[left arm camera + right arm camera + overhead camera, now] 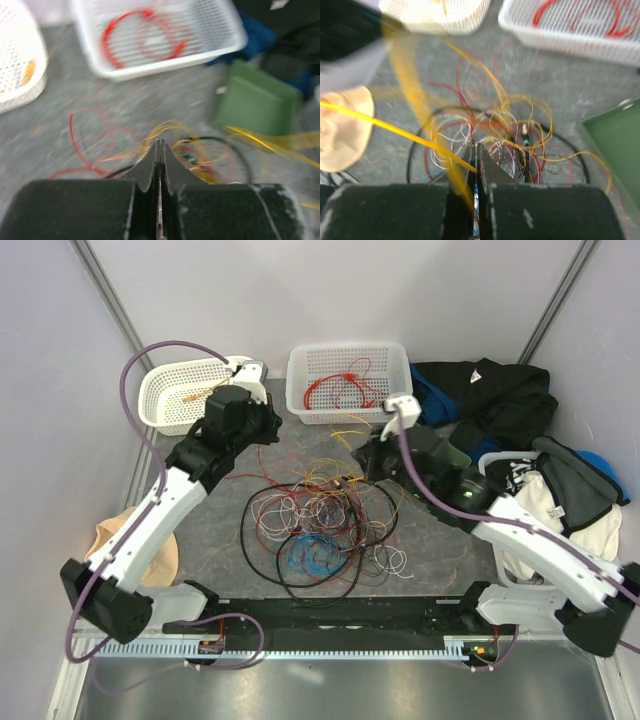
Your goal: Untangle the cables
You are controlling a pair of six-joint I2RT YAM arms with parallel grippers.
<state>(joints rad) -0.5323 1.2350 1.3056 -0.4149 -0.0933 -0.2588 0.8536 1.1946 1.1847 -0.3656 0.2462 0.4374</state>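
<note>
The cables (320,520) lie in a loose tangle of red, yellow, white and blue wires mid-table, ringed by a thicker black one (245,530). My right gripper (362,455) hangs over the pile's far side. In the right wrist view it (477,146) is shut on a taut yellow cable (395,131) that runs off up-left. My left gripper (268,428) sits raised left of it, near the baskets. Its jaws (160,142) are shut, thin yellow strands (167,126) lie beyond the empty tips, and a blurred yellow band lies to the right of them.
An oval white basket (160,390) with an orange wire stands at the back left. Beside it is a rectangular white basket (300,370) with a red cable (335,390). A green box (255,100) and piled clothes (500,390) crowd the right. A beige object (110,535) lies left.
</note>
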